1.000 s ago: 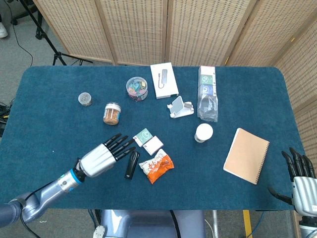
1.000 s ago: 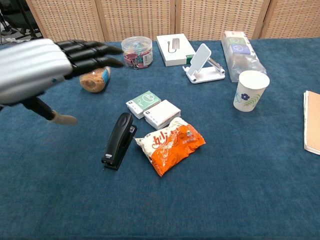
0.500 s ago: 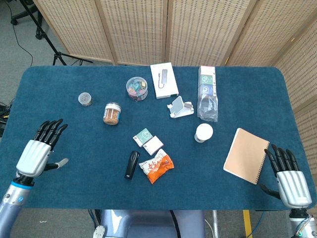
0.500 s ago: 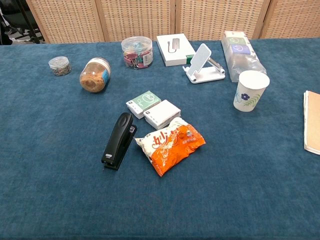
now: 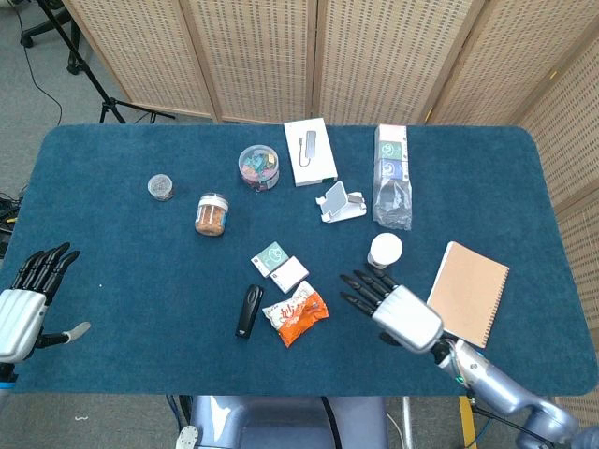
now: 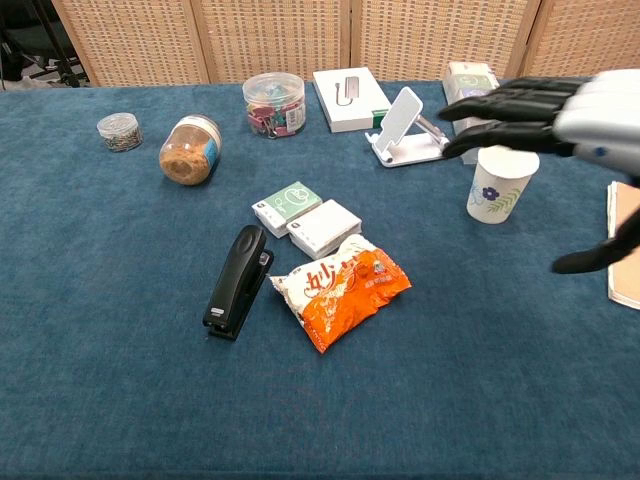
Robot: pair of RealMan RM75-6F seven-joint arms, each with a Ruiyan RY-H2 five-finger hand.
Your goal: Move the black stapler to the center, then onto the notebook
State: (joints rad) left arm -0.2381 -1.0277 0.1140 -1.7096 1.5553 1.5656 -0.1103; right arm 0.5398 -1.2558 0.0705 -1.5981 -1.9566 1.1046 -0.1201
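Observation:
The black stapler (image 5: 248, 310) (image 6: 238, 281) lies flat on the blue table, just left of an orange snack packet (image 5: 296, 315) (image 6: 342, 288). The tan spiral notebook (image 5: 465, 293) (image 6: 624, 244) lies at the right. My right hand (image 5: 392, 304) (image 6: 555, 116) hovers open with fingers stretched toward the left, between the packet and the notebook, holding nothing. My left hand (image 5: 27, 301) is open at the table's left edge, far from the stapler; the chest view does not show it.
Two small white boxes (image 5: 279, 265) sit just behind the stapler. A paper cup (image 5: 384, 250) (image 6: 499, 181) stands by my right hand. A phone stand (image 5: 339, 202), clip tub (image 5: 259, 166), jar (image 5: 212, 214), white box (image 5: 310, 151) and a plastic-wrapped pack (image 5: 392, 177) lie further back.
My right hand has swung in from the right edge to the middle of the table. My left hand has drawn back from the stapler to the left edge. The stapler has stayed put.

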